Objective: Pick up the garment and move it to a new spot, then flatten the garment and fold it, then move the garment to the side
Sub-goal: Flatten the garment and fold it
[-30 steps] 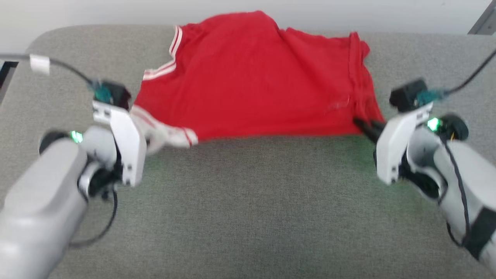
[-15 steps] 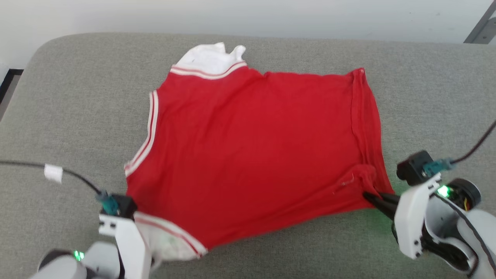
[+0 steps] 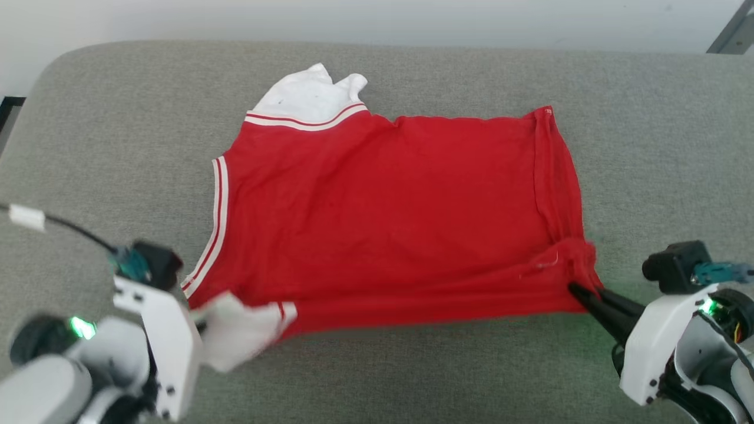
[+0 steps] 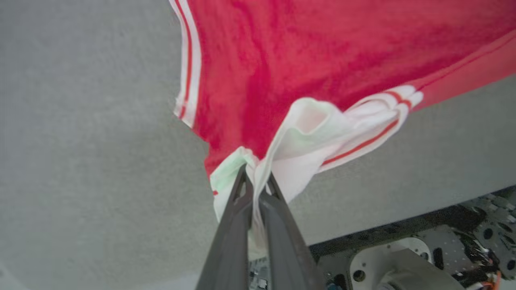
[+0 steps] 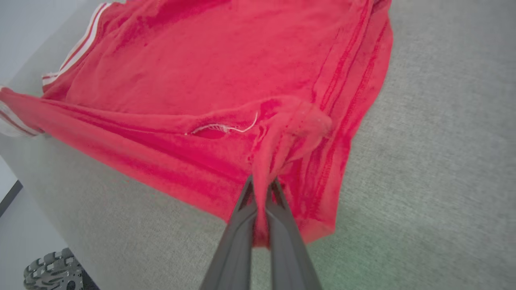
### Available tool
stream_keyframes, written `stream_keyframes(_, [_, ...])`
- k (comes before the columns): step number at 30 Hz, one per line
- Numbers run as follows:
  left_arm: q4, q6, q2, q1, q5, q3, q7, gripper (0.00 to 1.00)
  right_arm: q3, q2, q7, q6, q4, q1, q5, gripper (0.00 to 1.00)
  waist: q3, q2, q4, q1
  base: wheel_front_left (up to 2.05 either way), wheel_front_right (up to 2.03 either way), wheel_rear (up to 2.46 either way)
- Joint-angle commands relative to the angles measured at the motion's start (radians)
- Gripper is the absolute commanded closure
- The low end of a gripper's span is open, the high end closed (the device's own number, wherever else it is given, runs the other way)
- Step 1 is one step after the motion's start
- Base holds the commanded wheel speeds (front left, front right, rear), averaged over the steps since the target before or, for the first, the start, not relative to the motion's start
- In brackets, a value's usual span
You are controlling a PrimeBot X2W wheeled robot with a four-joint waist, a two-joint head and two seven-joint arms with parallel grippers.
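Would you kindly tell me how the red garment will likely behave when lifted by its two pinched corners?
Probably floppy: the garment bunches into folds where the right end effector pinches it, so its middle should sag. Likely light: narrow pinches hold both corners. The white flap in the left end effector may twist.

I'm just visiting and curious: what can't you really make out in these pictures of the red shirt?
Underside of the shirt: head view, it faces the grey pad.
Near left corner of the shirt: head view, blurred white cloth.
Tips of the left gripper: left wrist view, buried in bunched white cloth.
Tips of the right gripper: right wrist view, wrapped in red cloth.
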Motion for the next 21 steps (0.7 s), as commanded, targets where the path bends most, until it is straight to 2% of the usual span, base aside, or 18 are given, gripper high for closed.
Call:
stream_keyframes(1, [0.010,-0.019,0.015,-0.047,0.027,0.010,-0.001,1.00,-0.035,0.020,0.011,0.000,-0.015,0.009,-0.024,1.00,0.008,-0.0001,-0.007,0.0000,0.00,0.00,0.00])
stream_keyframes(5, [0.075,-0.103,-0.006,-0.182,0.088,0.009,-0.006,1.00,-0.112,0.099,0.038,-0.001,-0.038,-0.017,-0.093,1.00,0.029,-0.0001,-0.019,0.0000,0.00,0.00,0.00])
stream_keyframes(6, [0.075,-0.103,-0.006,-0.182,0.088,0.009,-0.006,1.00,-0.112,0.099,0.038,-0.001,-0.038,-0.017,-0.093,1.00,0.029,-0.0001,-0.019,0.0000,0.00,0.00,0.00])
stream_keyframes(7, [0.103,-0.126,-0.019,-0.217,0.106,0.006,-0.010,1.00,-0.128,0.120,0.041,-0.001,-0.037,-0.030,-0.113,1.00,0.035,-0.0001,-0.023,0.0000,0.00,0.00,0.00])
stream_keyframes(13, [0.331,-0.266,-0.126,-0.392,0.166,-0.034,-0.042,1.00,-0.150,0.219,0.065,0.000,0.012,-0.126,-0.207,1.00,0.077,-0.0001,-0.045,0.0000,0.00,0.00,0.00])
stream_keyframes(21, [0.692,-0.392,-0.276,-0.505,0.171,-0.089,-0.078,1.00,-0.120,0.301,0.061,-0.001,0.185,-0.261,-0.272,1.00,0.121,-0.0001,-0.065,0.0000,0.00,0.00,0.00])
